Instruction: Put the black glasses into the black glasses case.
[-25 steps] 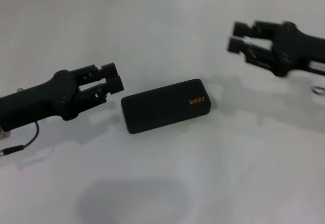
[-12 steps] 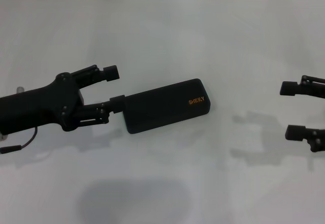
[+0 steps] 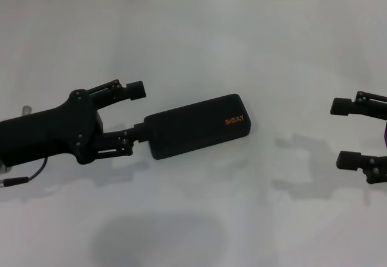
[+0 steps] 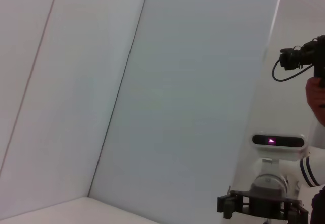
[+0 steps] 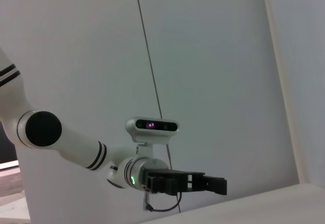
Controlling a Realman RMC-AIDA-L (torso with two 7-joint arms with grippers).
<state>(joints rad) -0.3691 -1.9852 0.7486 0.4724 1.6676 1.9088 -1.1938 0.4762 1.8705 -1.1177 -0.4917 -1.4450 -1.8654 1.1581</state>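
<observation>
At the middle of the white table (image 3: 193, 49) we see the black glasses case (image 3: 196, 126), closed, lying flat with its long axis running from about eight o'clock to two o'clock and its orange lettering near the two-o'clock end. Our left gripper (image 3: 140, 111) sits at nine o'clock of the case, its fingers spread wide; the lower fingertip (image 3: 140, 133) hovers well above the case's near end, while the upper one stands clear above it. Our right gripper (image 3: 344, 132) waits at three o'clock, well apart from the case, its fingers also spread wide. We cannot find the black glasses in any view. From the right wrist camera the left gripper (image 5: 216, 184) shows farther off.
</observation>
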